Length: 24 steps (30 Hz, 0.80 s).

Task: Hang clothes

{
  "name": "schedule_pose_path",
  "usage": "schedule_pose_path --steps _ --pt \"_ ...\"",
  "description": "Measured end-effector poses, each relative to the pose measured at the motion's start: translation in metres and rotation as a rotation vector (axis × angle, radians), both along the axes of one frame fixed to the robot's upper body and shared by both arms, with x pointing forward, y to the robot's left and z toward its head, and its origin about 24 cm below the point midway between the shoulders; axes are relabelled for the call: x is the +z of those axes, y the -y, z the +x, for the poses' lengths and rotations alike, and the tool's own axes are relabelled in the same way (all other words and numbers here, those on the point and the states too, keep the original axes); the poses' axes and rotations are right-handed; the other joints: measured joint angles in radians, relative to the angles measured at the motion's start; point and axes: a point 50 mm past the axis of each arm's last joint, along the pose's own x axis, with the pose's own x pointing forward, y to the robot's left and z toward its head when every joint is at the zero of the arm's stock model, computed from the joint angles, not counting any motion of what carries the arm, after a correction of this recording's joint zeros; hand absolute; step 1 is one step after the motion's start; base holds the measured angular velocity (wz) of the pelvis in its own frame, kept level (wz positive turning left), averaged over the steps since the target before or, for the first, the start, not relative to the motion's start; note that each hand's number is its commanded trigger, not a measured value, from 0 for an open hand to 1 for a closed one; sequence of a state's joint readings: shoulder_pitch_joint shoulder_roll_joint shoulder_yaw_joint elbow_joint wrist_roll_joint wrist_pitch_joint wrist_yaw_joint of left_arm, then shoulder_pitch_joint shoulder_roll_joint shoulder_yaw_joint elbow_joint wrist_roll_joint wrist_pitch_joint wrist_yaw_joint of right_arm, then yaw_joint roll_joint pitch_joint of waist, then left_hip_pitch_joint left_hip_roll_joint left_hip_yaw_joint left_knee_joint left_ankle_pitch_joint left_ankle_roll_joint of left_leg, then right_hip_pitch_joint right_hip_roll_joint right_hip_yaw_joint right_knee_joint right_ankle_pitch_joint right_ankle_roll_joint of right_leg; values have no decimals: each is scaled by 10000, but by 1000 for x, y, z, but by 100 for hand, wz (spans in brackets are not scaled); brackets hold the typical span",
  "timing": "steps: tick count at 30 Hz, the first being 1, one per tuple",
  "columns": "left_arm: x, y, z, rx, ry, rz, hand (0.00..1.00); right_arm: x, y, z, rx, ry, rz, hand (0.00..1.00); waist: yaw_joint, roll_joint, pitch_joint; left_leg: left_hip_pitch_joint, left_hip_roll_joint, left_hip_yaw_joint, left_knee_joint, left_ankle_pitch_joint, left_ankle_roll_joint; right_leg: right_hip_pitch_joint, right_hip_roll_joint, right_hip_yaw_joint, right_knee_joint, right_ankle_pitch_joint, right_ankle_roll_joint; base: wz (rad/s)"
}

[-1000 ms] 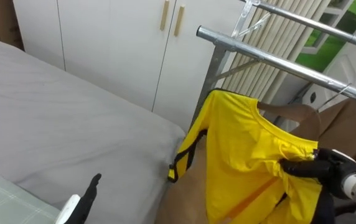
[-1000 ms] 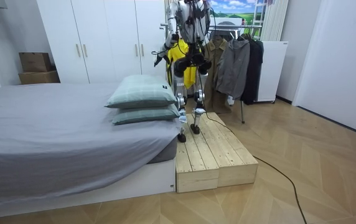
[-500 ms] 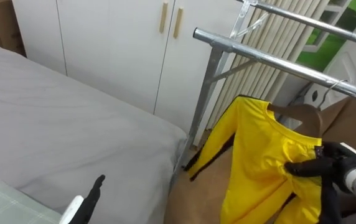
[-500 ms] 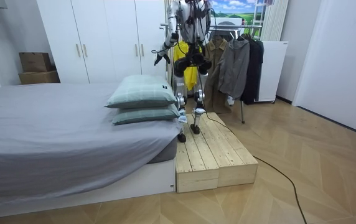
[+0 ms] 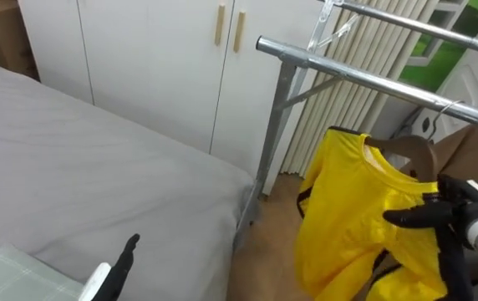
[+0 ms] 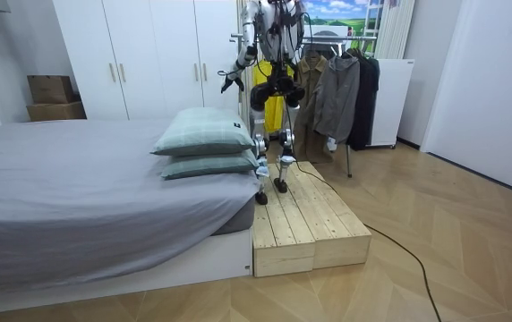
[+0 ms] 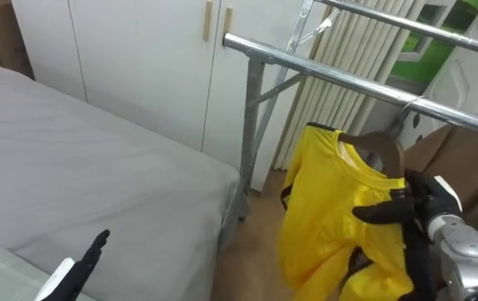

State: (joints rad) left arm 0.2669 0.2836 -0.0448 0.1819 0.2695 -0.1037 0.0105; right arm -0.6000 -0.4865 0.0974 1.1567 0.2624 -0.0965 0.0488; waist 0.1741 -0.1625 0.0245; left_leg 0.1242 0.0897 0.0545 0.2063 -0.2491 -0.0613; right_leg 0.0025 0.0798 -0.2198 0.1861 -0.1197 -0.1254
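- Left eye view: a yellow shirt (image 5: 348,217) hangs on a wooden hanger (image 5: 410,150) at 3 o'clock, with the hook up at the metal rail (image 5: 348,73). The right hand (image 5: 439,209), at 4 o'clock, releases the shirt's shoulder. The left hand (image 5: 124,255), at 7 o'clock, holds its fingers straight over the grey bed (image 5: 97,167).
- Right eye view: the thumb and fingers releasing the fabric read more plainly here.
- Room view: the robot stands on a wooden platform (image 6: 305,224) beside the bed, facing the rail. Jackets (image 6: 337,89) hang at 1 o'clock.
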Motion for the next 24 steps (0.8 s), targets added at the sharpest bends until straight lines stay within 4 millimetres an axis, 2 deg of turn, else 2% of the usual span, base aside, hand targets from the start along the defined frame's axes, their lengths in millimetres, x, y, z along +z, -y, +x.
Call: schedule_pose_path --steps 10,19,24 --pt "4 3 2 162 678 73 0 13 1 5 -655 992 -1011 0 -72 129 18 -89 5 256 -8 0 0 -202 29 217 36 3 1 -7" --pt "4 8 2 104 799 -117 0 19 3 5 -1226 1621 -1361 0 -256 245 98 -84 23 303 -15 0 1 -192 52 252 3 3 0 0" --pt "4 9 3 115 836 -169 0 19 4 5 -1331 1685 -1407 0 -317 283 107 -93 23 339 -15 0 1 -227 59 293 12 3 0 -1"
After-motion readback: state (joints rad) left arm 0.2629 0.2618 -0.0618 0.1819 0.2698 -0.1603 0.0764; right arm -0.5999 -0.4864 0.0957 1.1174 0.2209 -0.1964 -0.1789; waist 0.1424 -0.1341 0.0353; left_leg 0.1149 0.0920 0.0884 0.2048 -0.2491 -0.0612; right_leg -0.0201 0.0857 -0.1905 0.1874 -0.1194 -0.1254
